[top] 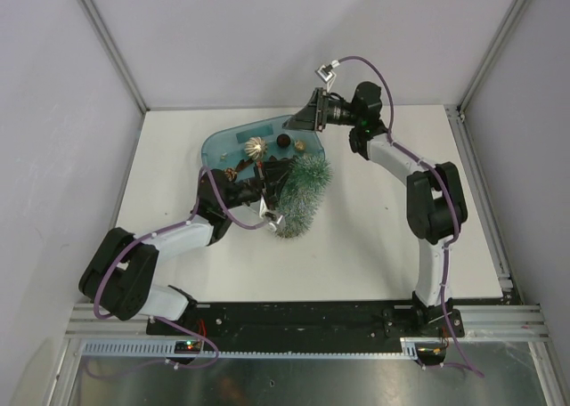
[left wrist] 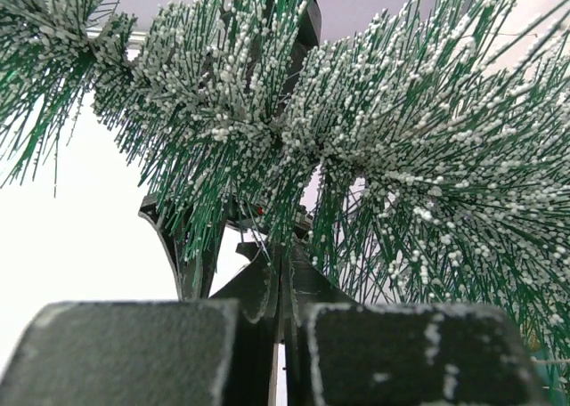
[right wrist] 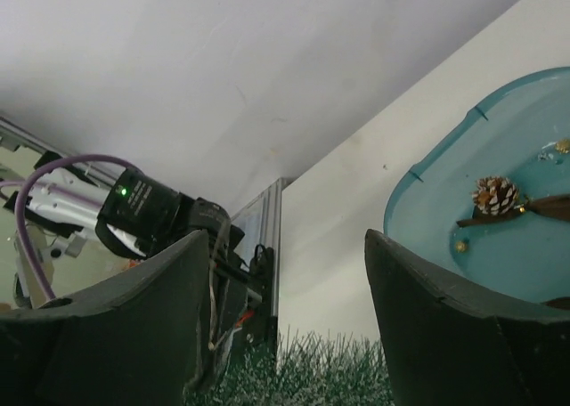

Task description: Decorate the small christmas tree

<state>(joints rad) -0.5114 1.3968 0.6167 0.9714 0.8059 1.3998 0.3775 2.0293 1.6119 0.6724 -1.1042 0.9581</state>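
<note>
The small christmas tree [top: 303, 192], bristly frosted green, leans just in front of the blue tub [top: 218, 148]. My left gripper [top: 270, 195] comes at its left side. In the left wrist view that gripper [left wrist: 285, 255] is shut, its tips buried in the tree [left wrist: 401, 157], with needles caught between them. My right gripper [top: 307, 121] hovers over the tub's far right end, open and empty. In the right wrist view its fingertips [right wrist: 200, 246] stand wide apart, and the tree's needles [right wrist: 356, 375] show low between them.
The tub [right wrist: 427, 183] holds loose ornaments: a frosted pine cone [right wrist: 495, 195], a spiky gold piece [top: 256, 146] and a dark ball [top: 283, 141]. White walls and a metal frame close the table at the back and sides.
</note>
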